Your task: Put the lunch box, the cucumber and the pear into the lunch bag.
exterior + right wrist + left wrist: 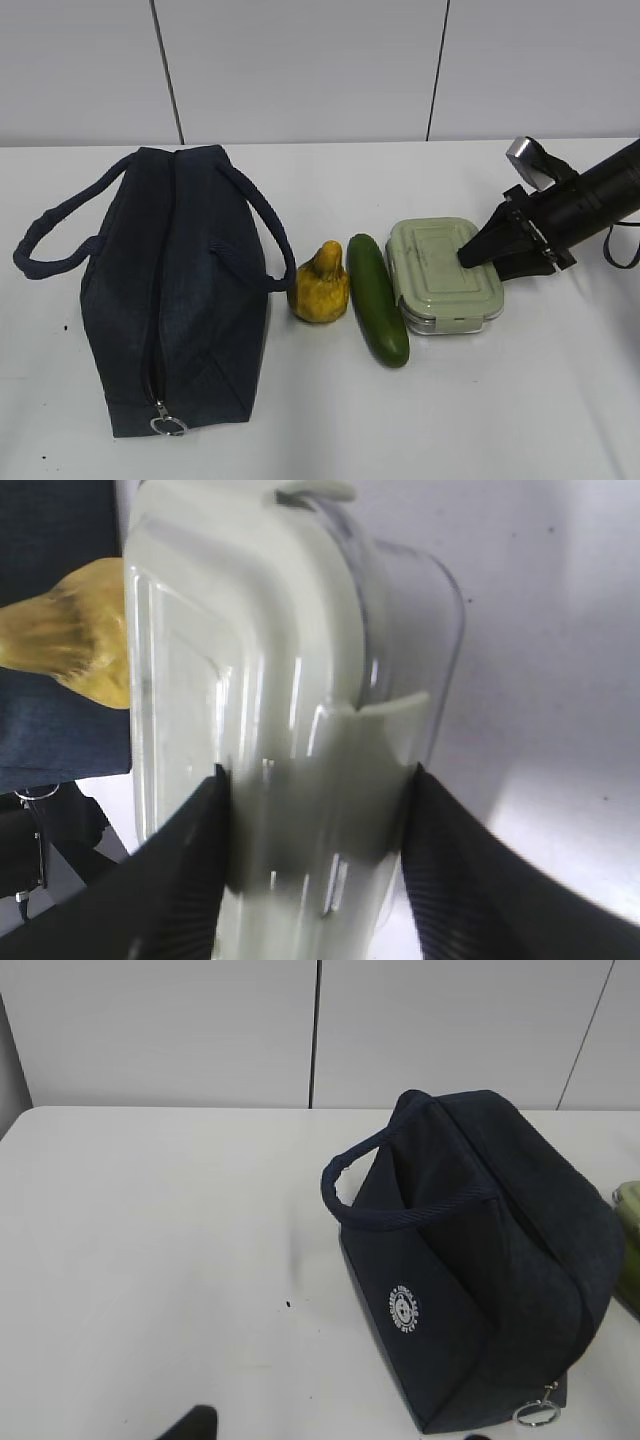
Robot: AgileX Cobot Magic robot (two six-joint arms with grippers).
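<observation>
The lunch box (435,275) with its sage-green lid rests on the table at the right. My right gripper (490,262) holds its right end, one finger on the lid and the other against the glass body; the right wrist view shows the box (280,660) filling the gripper (318,780). The dark green cucumber (378,300) lies just left of the box. The yellow-brown pear (320,285) sits left of the cucumber, against the navy lunch bag (170,290). The bag stands upright at the left. My left gripper (335,1435) is open and empty, left of the bag (480,1260).
The bag's metal ring pull (168,425) hangs at its near end; it also shows in the left wrist view (535,1413). One loop handle (50,240) sticks out to the bag's left. A white wall stands behind the white table (560,400).
</observation>
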